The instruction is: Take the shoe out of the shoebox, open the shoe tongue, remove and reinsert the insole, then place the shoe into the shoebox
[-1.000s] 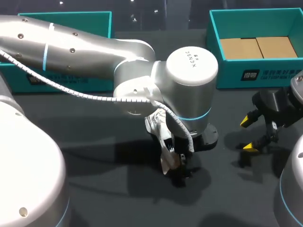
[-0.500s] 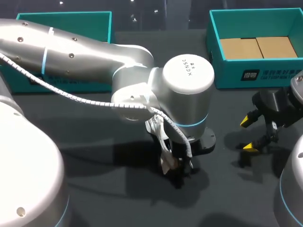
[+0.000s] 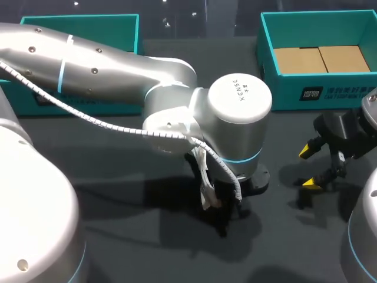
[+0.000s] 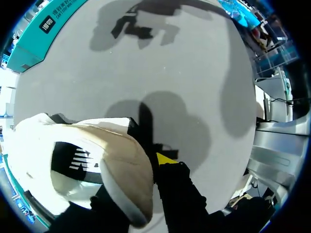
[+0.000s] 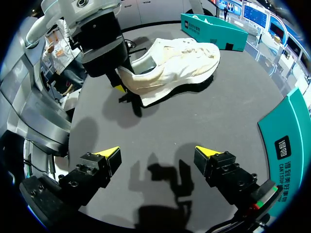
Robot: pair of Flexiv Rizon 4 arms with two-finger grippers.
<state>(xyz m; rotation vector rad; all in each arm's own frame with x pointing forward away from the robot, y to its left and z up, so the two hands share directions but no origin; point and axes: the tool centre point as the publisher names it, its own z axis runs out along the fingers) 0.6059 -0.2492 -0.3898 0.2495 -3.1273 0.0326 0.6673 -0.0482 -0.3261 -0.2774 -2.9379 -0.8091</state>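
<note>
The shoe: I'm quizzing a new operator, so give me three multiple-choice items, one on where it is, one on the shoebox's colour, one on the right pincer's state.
1. Where is the shoe?
A. out of the shoebox, at the left pincer
B. inside the shoebox
C. balanced on the shoebox's rim

2. What colour are the shoebox's walls?
A. red
B. teal
C. white

3. The right pincer is:
A. open and empty
B. shut on the shoe
C. shut on an insole

Answers: A, the left pincer has its heel over the table; B, the walls are teal; A, its yellow tips stand apart with nothing between.
</note>
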